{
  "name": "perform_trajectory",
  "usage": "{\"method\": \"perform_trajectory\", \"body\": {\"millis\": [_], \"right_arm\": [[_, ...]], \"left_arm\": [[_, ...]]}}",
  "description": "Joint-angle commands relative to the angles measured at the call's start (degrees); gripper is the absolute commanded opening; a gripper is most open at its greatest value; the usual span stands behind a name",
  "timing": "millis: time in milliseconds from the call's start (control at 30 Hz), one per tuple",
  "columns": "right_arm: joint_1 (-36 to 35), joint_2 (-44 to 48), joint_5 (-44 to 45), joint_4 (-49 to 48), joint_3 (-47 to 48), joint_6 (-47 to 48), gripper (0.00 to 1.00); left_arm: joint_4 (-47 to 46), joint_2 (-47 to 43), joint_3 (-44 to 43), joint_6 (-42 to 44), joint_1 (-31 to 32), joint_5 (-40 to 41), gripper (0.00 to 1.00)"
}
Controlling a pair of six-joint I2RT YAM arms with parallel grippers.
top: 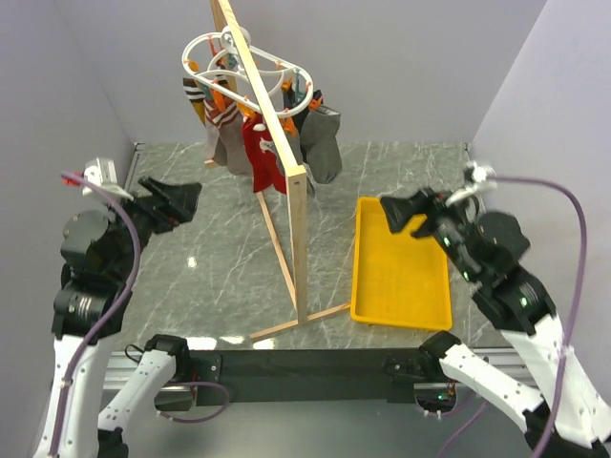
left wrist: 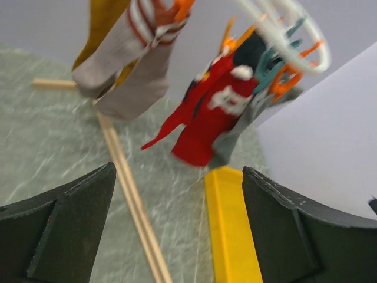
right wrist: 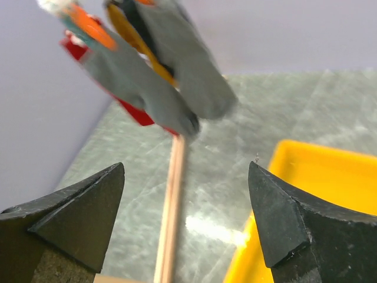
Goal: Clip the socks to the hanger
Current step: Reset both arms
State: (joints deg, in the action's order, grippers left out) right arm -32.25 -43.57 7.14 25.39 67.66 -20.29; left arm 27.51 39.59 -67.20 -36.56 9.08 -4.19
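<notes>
The red socks (top: 258, 157) hang from the white looped hanger (top: 243, 62), which sits at the top of the rack at the back of the table. In the left wrist view the red socks (left wrist: 215, 115) dangle under orange and teal clips of the hanger (left wrist: 283, 29). In the right wrist view only a strip of red sock (right wrist: 134, 113) shows behind grey ones. My left gripper (top: 188, 202) (left wrist: 178, 171) is open and empty, left of the rack and well clear of the socks. My right gripper (top: 399, 218) (right wrist: 186, 166) is open and empty over the tray's far corner.
A tall wooden rack (top: 296, 219) stands mid-table, its floor bars (left wrist: 132, 200) spreading across the marble. A yellow tray (top: 401, 277) lies to its right. Grey socks (top: 325, 143) and striped socks (top: 215, 114) hang on the same hanger. Walls close in on both sides.
</notes>
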Motion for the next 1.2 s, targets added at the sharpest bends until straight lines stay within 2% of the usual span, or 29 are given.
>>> {"method": "perform_trajectory", "body": {"millis": [0, 133, 300, 500, 733, 1167], "right_arm": [[0.26, 7.24, 7.80, 7.39, -6.98, -2.55, 0.92], [0.08, 15.96, 7.45, 7.05, -17.45, -6.85, 0.93], [0.26, 25.44, 6.93, 5.12, -30.01, -12.66, 0.94], [0.26, 30.12, 7.28, 3.00, -37.59, -16.70, 0.95], [0.26, 29.77, 8.42, 2.30, -40.06, -17.33, 0.96], [0.26, 25.91, 7.98, 3.00, -36.28, -13.98, 0.98]], "left_arm": [[6.58, -4.08, 3.03, 0.70, -0.29, 2.78, 0.94], [11.59, -9.25, 8.12, -2.19, -0.29, 4.00, 0.93], [13.19, -18.21, 16.12, -5.19, -0.29, 6.29, 0.96], [16.34, -22.19, 20.52, -6.68, -0.29, 8.93, 0.98], [16.79, -24.39, 20.62, -5.37, -0.29, 10.69, 0.98], [16.26, -25.09, 21.14, -4.84, -0.29, 9.28, 0.98]]}}
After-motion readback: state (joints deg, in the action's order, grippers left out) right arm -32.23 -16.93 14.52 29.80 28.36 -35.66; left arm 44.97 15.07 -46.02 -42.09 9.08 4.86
